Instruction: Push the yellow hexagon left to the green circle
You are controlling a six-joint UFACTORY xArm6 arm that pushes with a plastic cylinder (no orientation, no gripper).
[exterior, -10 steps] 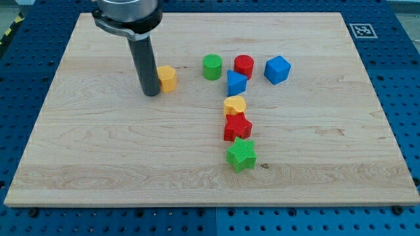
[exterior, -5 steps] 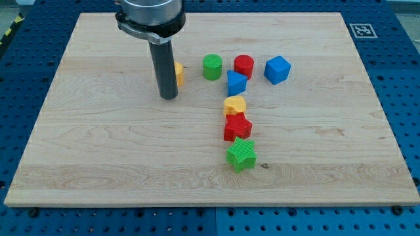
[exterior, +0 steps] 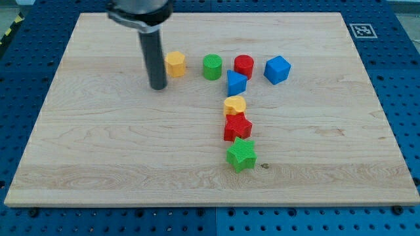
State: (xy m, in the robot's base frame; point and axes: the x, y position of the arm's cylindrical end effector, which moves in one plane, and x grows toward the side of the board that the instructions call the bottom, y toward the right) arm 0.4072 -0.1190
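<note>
Camera view: the yellow hexagon is sitting near the board's top edge, just left of the green circle with a small gap. My tip is resting just beside the hexagon's lower left; it has no jaws. A black-and-white marker, unreadable, is lying on the blue table just outside the board's top-right corner.

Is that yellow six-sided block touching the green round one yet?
No. The yellow hexagon sits apart from the green circle, bare wood between them. My tip stands at its lower left.
</note>
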